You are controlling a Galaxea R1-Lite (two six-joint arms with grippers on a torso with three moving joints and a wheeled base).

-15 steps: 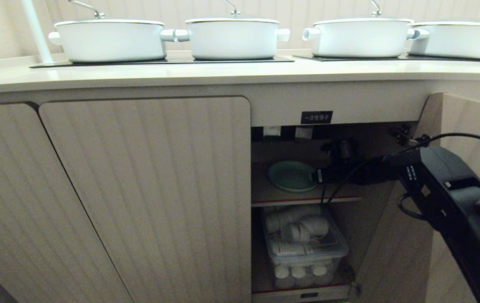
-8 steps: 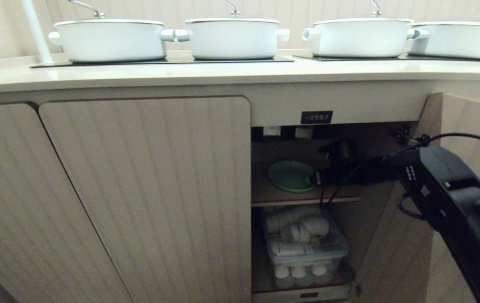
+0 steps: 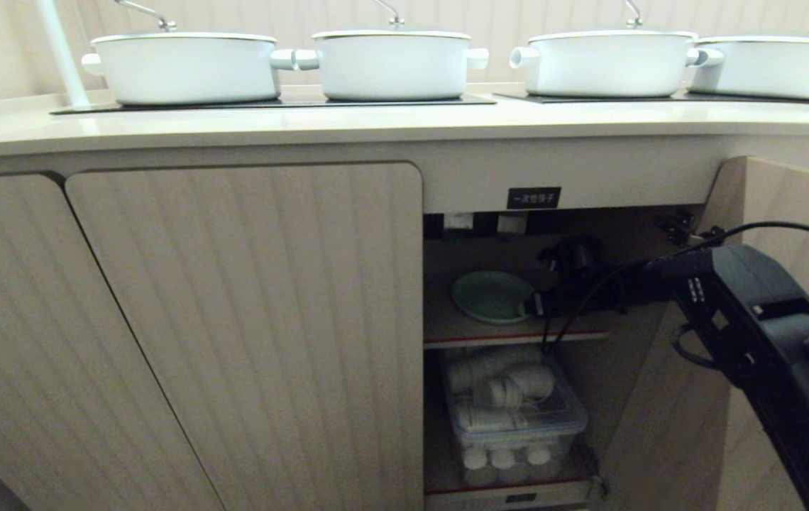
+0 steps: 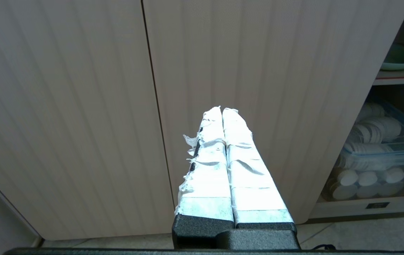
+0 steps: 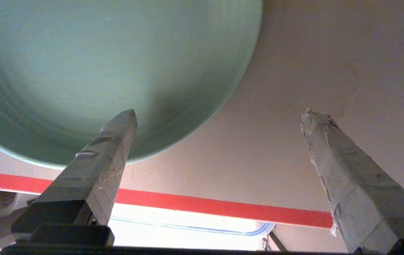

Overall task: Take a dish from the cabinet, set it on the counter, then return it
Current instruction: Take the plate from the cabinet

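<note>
The pale mint-green dish [image 3: 491, 296] lies flat on the inner shelf [image 3: 461, 328] of the open cabinet [image 3: 533, 197], below the counter [image 3: 376, 121]. My right gripper [image 3: 531, 304] reaches into the cabinet at the dish's right edge. In the right wrist view the gripper [image 5: 220, 114] is wide open. One finger overlaps the dish [image 5: 110, 71]. The other is over bare shelf, and nothing is held. The left gripper [image 4: 221, 110] is shut and empty in front of the closed doors. The dish [image 4: 398, 60] shows far off in the left wrist view.
Several white lidded pots [image 3: 394, 64] stand on black hob panels along the counter. The cabinet door [image 3: 788, 206] is swung open on the right, beside my right arm. A clear plastic box [image 3: 518, 419] of white cups fills the lower compartment. Closed ribbed doors [image 3: 248, 319] are to the left.
My right gripper has edged slightly left and down toward the dish's right edge. The dish has not moved and the jaws have stayed wide open.
</note>
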